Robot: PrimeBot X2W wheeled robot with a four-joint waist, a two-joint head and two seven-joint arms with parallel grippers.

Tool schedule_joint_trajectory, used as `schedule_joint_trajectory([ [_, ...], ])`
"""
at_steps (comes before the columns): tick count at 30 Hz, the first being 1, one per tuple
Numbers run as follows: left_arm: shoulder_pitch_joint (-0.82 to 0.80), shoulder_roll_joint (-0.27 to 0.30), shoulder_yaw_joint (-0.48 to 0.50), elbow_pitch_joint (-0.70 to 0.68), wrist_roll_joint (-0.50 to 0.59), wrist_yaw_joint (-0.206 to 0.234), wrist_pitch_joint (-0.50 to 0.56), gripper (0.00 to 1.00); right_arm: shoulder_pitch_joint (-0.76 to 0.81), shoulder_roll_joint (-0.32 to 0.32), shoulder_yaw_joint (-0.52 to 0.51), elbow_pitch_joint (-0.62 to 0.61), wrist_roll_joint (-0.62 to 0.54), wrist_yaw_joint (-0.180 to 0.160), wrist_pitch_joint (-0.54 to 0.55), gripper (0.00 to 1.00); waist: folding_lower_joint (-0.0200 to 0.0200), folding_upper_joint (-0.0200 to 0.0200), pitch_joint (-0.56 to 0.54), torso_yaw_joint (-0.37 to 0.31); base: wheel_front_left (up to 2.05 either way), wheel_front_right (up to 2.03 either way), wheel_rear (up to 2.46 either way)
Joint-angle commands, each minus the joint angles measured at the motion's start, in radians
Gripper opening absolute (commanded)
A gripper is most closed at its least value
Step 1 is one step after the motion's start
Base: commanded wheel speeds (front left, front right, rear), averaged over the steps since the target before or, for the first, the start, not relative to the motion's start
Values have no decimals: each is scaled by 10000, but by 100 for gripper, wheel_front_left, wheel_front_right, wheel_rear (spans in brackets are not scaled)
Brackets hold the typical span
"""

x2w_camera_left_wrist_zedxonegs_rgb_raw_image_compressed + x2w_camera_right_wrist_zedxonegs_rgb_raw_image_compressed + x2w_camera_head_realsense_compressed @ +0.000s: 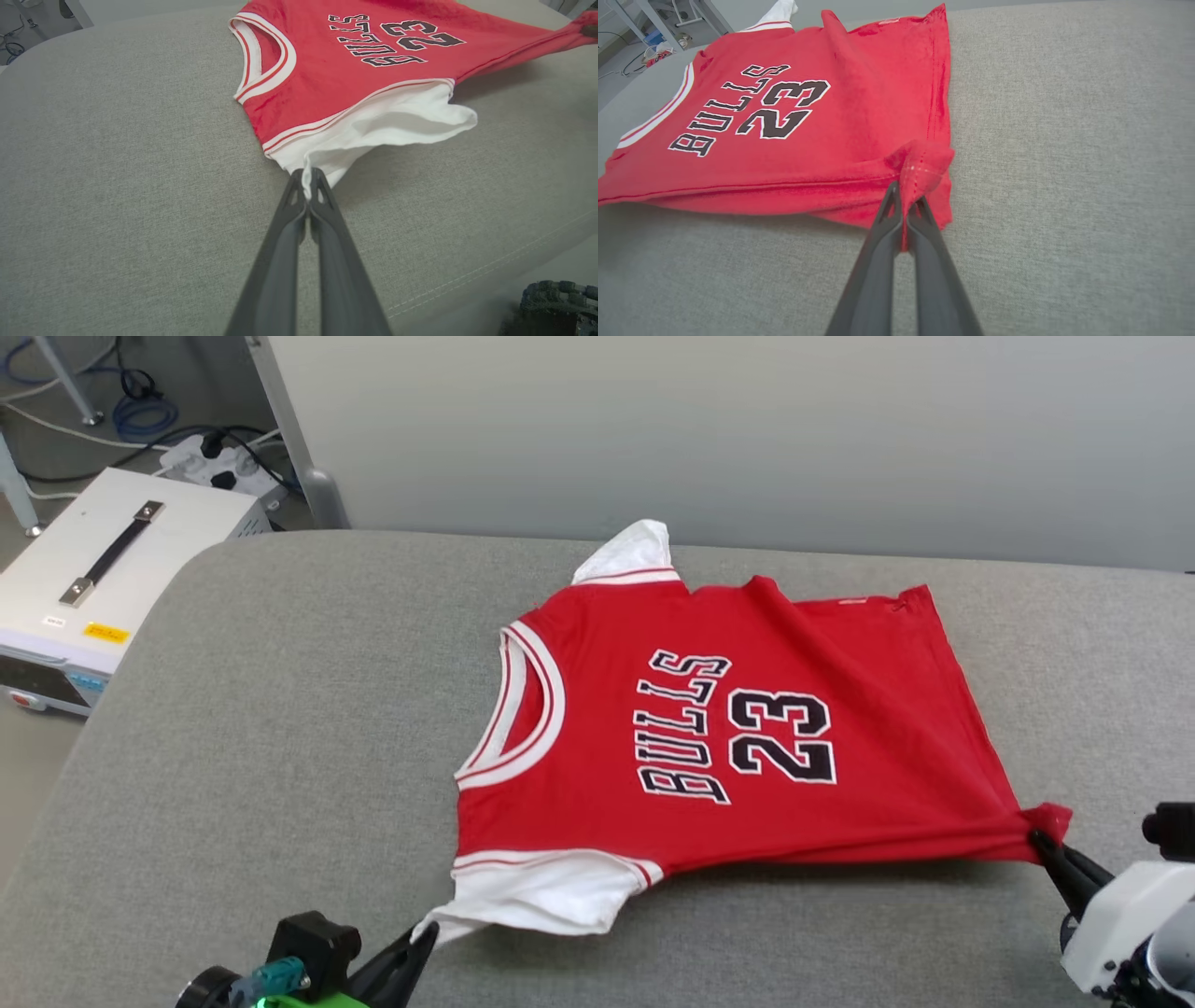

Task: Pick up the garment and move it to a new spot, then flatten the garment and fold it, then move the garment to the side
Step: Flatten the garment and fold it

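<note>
The garment (709, 728), a red jersey with white sleeves and a black "BULLS 23" print, lies front up on the grey padded surface (280, 709), collar to the left. My left gripper (425, 933) is shut on the tip of the near white sleeve (369, 126), at the lower left of the head view. In the left wrist view the left gripper (307, 179) pinches that white cloth. At the lower right, my right gripper (1036, 835) is shut on the near red hem corner (920, 163). The near edge of the garment (784, 121) is lifted and pulled taut between both grippers.
A white box (103, 569) with a black handle stands on the floor at the far left, with cables (140, 411) and a power strip behind it. A pale wall panel (747, 429) runs behind the padded surface. Bare grey padding lies left and in front of the garment.
</note>
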Motion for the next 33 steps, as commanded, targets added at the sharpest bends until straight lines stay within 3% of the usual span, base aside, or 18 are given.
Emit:
schedule_joint_trajectory([
  [1,258,124,-54,-161,-51,94,72,0,398,-107,-224,-80,38,-11,1,0,1,0,-368,-1,0,0,0],
  [14,1340,402,-911,-1032,-179,-83,546,0,3605,-73,-2300,-1795,-784,-11,1189,0,1,0,-1082,-108,0,0,0],
  [21,1708,647,-1169,-1400,-174,-94,696,0,5455,520,-3905,-3310,-1308,-11,2623,0,1,0,-1097,-66,0,0,0],
  [27,1121,559,-720,-1451,90,38,241,0,5815,1235,-5087,-4824,-2012,-11,3091,0,1,0,-846,-131,0,0,0],
  [33,-148,287,-204,-1247,241,-151,111,0,5355,1727,-5896,-5781,-2615,-11,3499,0,1,0,-190,-195,0,0,0],
])
